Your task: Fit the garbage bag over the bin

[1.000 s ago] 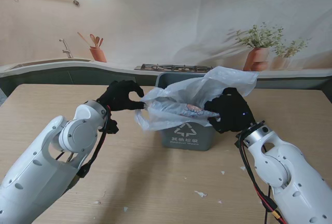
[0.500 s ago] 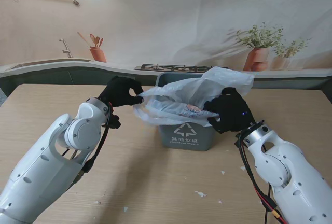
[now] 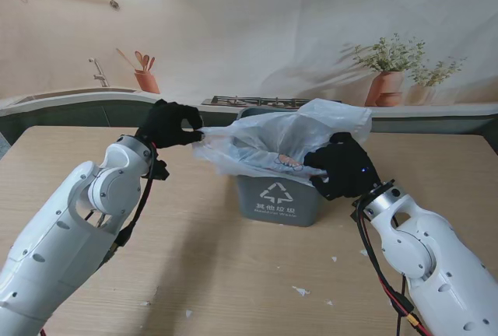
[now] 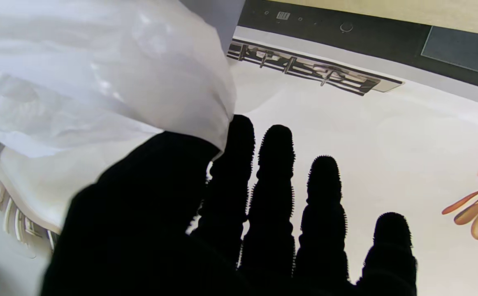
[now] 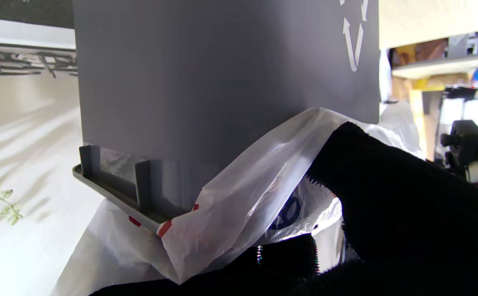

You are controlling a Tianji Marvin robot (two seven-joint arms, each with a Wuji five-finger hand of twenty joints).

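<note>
The garbage bag point(image 3: 272, 138) is thin, translucent white plastic film, crinkled and faintly glossy, with small red and blue printing. The bin point(image 3: 278, 200) is matt grey moulded plastic, smooth-walled, with a white printed recycling mark. Both the left hand point(image 3: 167, 124) and right hand point(image 3: 342, 167) wear black matt knitted-looking cloth, its fingers point(image 4: 276, 193) ribbed and bristly. The surface point(image 3: 233, 274) is pale wood-grain, smooth and matt. The arm shells are glossy white plastic.

You see the bin point(image 3: 278, 196) mid-table point(image 3: 194, 274), the bag point(image 3: 272, 138) on its top. The left hand point(image 3: 167, 124) lies left of the bag, the right hand point(image 3: 342, 166) right, beside the bin.
</note>
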